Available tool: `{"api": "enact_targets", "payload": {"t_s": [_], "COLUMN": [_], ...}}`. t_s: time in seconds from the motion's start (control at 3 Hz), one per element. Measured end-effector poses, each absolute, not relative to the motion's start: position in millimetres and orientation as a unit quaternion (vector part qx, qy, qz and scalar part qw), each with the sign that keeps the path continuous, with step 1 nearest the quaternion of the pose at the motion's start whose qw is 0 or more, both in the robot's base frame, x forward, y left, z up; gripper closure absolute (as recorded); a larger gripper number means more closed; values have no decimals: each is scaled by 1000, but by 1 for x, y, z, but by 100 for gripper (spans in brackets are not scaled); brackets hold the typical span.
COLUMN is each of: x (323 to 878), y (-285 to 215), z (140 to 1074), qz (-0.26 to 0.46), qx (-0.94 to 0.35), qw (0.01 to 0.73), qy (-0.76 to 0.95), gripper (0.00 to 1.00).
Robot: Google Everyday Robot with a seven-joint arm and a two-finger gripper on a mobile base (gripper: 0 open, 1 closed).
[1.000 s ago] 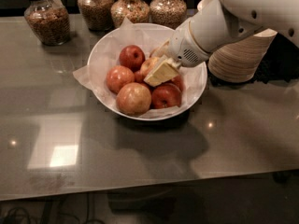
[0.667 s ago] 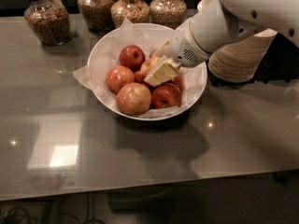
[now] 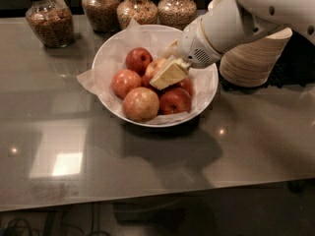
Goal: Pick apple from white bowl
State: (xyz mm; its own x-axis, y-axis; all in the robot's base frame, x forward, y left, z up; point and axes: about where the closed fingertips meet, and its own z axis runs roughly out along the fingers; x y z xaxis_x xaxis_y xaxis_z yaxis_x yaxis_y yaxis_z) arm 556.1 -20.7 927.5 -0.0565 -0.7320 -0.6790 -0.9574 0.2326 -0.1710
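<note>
In the middle of the white bowl, the gripper is sitting low on the pile, the apple peeking out just left, half under it; whether it is gripping, cannot tell.

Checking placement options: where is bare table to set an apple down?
Bare table in front of the white bowl and left of it, before the jars. Crowded: the claw is in the bowl among apples; stacked bowls sit right.
</note>
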Motion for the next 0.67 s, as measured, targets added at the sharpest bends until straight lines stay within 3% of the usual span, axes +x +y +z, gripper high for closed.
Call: {"api": "enact_targets", "payload": {"t_s": [0.67], "x": [532], "y": [7], "z": [994], "qz": [239], "qx": [-614], "qw": [403], "qy": [636], "gripper": [100]}}
